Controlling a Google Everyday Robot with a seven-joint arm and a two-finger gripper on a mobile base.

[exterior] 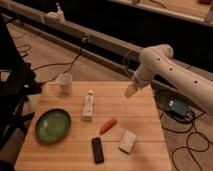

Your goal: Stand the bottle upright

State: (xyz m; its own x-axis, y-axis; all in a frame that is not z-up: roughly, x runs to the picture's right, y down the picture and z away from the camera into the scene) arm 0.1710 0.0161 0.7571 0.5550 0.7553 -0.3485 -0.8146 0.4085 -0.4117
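Tool [130, 91] above table [145, 107] right edge; bottle [88, 105] flat mid-table.
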